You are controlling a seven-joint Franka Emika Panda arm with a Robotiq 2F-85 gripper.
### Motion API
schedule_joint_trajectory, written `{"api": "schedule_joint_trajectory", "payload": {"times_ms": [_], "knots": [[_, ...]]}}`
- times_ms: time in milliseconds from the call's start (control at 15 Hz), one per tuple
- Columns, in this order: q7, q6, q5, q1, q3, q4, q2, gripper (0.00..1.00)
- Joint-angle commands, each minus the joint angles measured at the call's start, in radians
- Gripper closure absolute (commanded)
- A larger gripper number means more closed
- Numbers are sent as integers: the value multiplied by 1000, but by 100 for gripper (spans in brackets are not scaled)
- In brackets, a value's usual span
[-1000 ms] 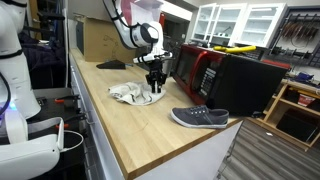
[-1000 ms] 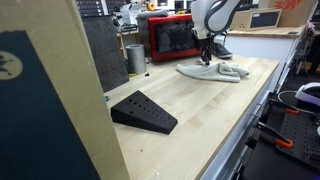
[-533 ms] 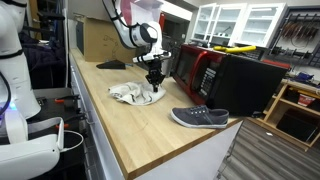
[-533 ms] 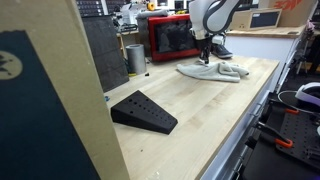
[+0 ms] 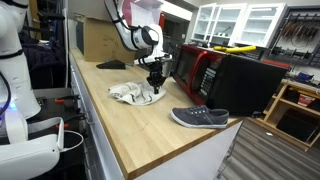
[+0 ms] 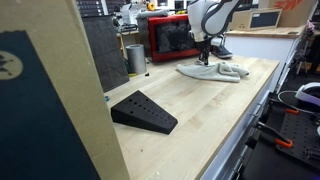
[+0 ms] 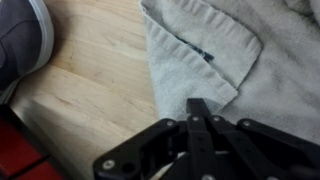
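Note:
A crumpled pale grey cloth [image 5: 135,94] [image 6: 212,71] lies on the wooden countertop [image 5: 120,125]. My gripper [image 5: 155,83] [image 6: 203,59] hangs over the cloth's edge, on the side towards the red microwave. In the wrist view the black fingers meet at one tip, the gripper [image 7: 197,106] shut just above the cloth [image 7: 215,45], which lies flat with a folded corner. No fabric shows between the jaws. A grey shoe [image 5: 200,117] [image 7: 20,45] sits on the wood beside the cloth.
A red microwave [image 5: 205,68] [image 6: 170,38] stands close behind the gripper. A cardboard box [image 5: 100,40] is at the far end of the counter. A black wedge [image 6: 143,111] and a metal cup [image 6: 136,58] are farther along the counter.
The jaws have gone from partly open to shut, and the gripper has come down slightly over the cloth. The cloth and the shoe look unmoved.

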Motion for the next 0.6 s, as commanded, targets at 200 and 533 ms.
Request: {"api": "schedule_joint_trajectory", "payload": {"times_ms": [200,533], "knots": [[0,-21,16,-8,-26,59,36,100],[-85,-38,110,-41,-8,73,54,100]]}}
